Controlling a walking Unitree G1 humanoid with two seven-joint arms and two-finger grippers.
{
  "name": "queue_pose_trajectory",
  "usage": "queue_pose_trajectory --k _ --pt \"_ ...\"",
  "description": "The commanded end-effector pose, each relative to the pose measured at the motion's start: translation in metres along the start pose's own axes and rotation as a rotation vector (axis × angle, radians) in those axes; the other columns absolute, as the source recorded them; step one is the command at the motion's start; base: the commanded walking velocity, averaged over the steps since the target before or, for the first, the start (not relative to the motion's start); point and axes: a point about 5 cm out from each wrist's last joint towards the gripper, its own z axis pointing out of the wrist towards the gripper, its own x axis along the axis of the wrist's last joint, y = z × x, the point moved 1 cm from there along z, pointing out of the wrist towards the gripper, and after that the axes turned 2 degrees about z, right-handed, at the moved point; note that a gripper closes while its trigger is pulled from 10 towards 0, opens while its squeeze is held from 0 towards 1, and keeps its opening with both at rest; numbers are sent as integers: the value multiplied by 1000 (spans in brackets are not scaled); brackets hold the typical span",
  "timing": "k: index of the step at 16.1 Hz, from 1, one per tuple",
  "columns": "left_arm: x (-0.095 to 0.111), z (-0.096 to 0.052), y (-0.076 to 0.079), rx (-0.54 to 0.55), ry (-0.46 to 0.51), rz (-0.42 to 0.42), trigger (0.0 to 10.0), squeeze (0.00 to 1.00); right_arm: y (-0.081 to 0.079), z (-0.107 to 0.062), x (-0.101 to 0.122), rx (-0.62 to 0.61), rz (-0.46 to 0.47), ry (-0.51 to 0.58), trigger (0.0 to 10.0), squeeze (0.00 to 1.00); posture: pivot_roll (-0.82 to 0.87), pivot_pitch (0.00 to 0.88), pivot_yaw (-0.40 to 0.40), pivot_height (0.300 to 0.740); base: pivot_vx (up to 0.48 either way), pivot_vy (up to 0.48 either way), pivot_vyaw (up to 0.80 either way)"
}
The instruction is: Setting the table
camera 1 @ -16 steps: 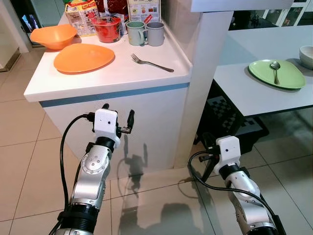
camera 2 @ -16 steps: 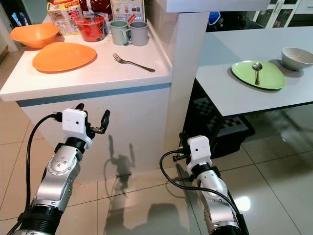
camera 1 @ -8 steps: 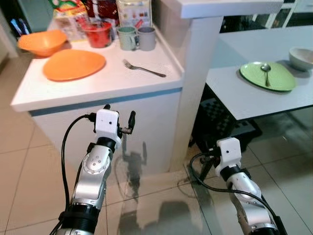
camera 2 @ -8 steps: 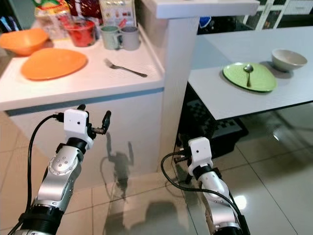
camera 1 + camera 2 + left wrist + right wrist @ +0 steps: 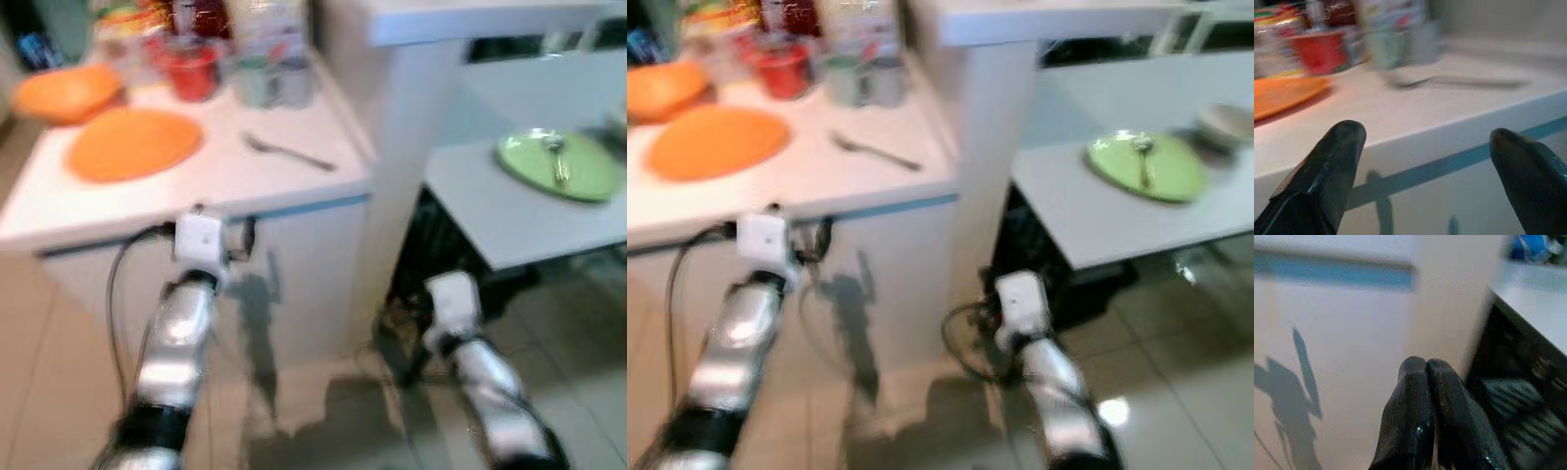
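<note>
Head views blurred. My left claw (image 5: 1425, 166) is raised in front of the white desk (image 5: 225, 186), just below its blue-striped edge, fingers spread wide with nothing between them. My right claw (image 5: 1437, 431) points forward at about table height, fingertips (image 5: 1413, 377) pressed together — holding nothing.

On the white desk, upper left of the frame: an orange plate (image 5: 134, 144), an orange bowl (image 5: 67, 91) behind it, a red cup (image 5: 193, 70), two mugs (image 5: 276, 80) side by side, and a fork (image 5: 286, 151) lying alone to the right of the plate. Food packets stand at the back, too blurred to read.

At the right — a lower grey desk (image 5: 509, 211) carrying a green plate (image 5: 558, 164) with a spoon (image 5: 1143, 157) on it.
</note>
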Motion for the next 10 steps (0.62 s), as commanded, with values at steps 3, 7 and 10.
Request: queue_pose_trajectory --k 3,7,10 --pt "-3 -4 -13 33 -6 36 10000 0 -8 7 6 26 0 29 10000 0 18 0 13 740 0 0 0" --pt "-2 -2 -13 32 -8 43 10000 0 -9 6 5 27 -2 27 10000 0 18 0 12 740 103 0 0" --pt "-1 -2 -13 29 -6 45 10000 0 -9 7 5 28 -1 28 10000 0 21 0 13 740 471 0 0"
